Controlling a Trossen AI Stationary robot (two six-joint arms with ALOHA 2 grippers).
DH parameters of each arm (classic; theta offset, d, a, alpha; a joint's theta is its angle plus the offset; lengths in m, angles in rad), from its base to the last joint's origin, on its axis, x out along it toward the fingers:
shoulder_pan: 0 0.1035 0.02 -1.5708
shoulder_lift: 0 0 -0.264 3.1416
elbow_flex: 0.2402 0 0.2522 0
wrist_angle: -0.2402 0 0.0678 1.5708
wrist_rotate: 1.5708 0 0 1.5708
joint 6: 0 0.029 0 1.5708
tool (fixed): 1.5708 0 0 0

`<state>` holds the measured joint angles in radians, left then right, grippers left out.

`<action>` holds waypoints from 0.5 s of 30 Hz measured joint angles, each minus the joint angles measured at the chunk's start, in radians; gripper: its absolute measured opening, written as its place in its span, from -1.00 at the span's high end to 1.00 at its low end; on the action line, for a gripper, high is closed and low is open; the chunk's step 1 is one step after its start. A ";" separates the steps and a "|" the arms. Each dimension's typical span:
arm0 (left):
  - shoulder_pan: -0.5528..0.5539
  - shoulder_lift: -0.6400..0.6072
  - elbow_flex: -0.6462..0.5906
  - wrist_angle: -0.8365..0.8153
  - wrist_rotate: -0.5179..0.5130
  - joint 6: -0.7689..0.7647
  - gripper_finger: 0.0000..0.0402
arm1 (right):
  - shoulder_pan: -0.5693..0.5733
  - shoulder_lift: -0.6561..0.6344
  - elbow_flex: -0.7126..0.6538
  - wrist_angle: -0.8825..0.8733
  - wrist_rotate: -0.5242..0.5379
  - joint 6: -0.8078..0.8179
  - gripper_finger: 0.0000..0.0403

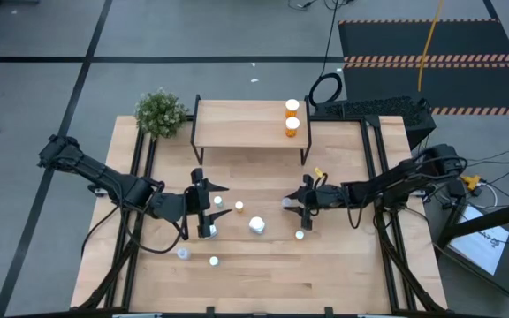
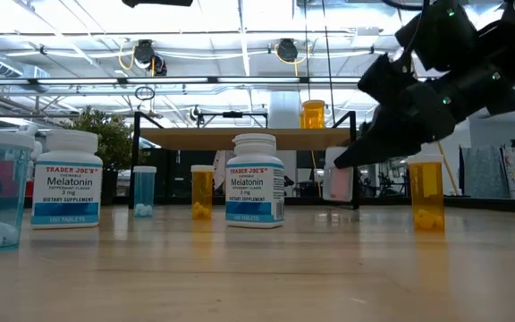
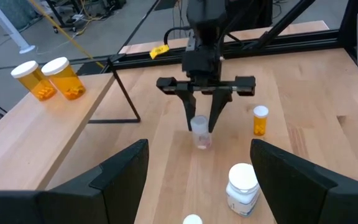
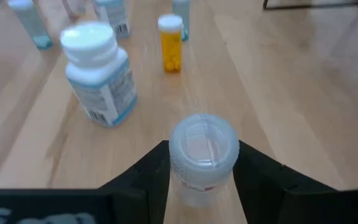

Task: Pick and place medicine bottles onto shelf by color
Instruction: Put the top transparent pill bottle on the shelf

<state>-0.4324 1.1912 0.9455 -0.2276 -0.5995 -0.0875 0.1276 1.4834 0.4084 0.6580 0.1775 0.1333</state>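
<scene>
Right gripper [image 4: 201,180] pinches clear bottle [image 4: 202,155], upright; shelf [image 1: 237,119] lies at 11 o'clock from it; left gripper [image 1: 208,210] wide, idle.

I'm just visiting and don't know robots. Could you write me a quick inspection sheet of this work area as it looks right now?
Surface: wooden table, dry and tidy.
Job's things: two orange bottles stand on the shelf; other bottles stand loose on the table.
Clutter: potted plant at the far left corner.
Hands: right hand closed on a clear bottle; left hand open, over the table.
Cables: yellow cable across the floor mat.
Surroundings: large black box behind the table.
</scene>
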 joint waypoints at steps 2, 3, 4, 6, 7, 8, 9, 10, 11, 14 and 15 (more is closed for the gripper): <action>0.000 0.000 0.000 0.000 0.000 0.000 -0.41 | 0.000 -0.028 0.000 -0.013 0.000 0.000 0.28; 0.000 0.000 0.000 0.000 0.000 0.000 -0.41 | 0.000 -0.043 0.000 -0.012 0.000 0.000 0.28; 0.000 0.000 0.000 0.000 0.000 0.000 -0.41 | 0.000 -0.059 0.000 -0.010 0.000 0.001 0.27; 0.000 0.000 0.000 0.000 0.000 0.000 -0.41 | 0.001 -0.091 0.000 -0.019 0.000 0.001 0.26; 0.000 0.000 0.000 0.000 0.000 0.000 -0.41 | 0.002 -0.106 0.000 -0.023 0.000 0.002 0.26; 0.000 0.000 0.000 0.000 0.000 0.000 -0.41 | 0.005 -0.122 0.000 -0.022 0.000 0.002 0.26; 0.000 0.000 0.000 0.000 0.000 0.000 -0.41 | 0.006 -0.139 0.000 -0.021 0.000 0.002 0.26; 0.000 0.000 0.000 0.000 0.000 -0.001 -0.41 | 0.010 -0.154 0.000 -0.021 0.000 0.002 0.26; 0.000 0.000 0.000 0.000 0.000 -0.002 -0.41 | 0.013 -0.168 0.000 -0.021 0.000 0.003 0.26; 0.000 0.000 0.000 0.000 0.000 -0.004 -0.41 | 0.025 -0.212 0.000 -0.024 0.000 0.003 0.27; 0.000 0.000 0.000 0.000 0.000 -0.004 -0.41 | 0.028 -0.225 0.000 -0.024 0.000 0.003 0.27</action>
<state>-0.4322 1.1912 0.9455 -0.2272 -0.5993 -0.0917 0.1552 1.2580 0.4084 0.6338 0.1776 0.1365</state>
